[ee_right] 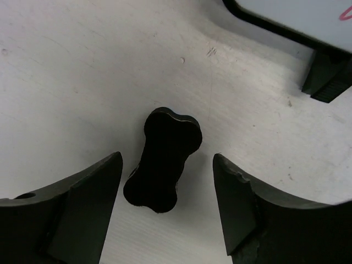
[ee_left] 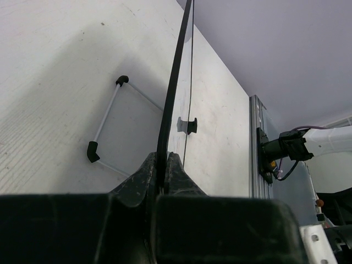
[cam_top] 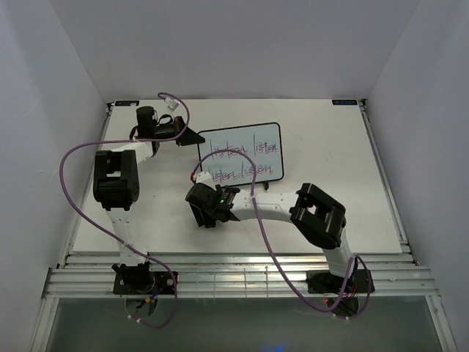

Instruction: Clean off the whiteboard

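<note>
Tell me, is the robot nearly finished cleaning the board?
Not nearly. Done: the left tool is shut on the whiteboard at its edge. In hand: the right tool hangs open around the black eraser lying on the table, not gripping it yet. Left: grab the eraser and wipe, because the writing fills the board, with no rubbed patch showing.

White tabletop (cam_top: 330, 147), lightly scuffed, sat btwn plain pale-grey walls (cam_top: 234, 44) on 3 sides; aluminium rails (cam_top: 242, 277) ran along near edge. Light was even, soft.
</note>
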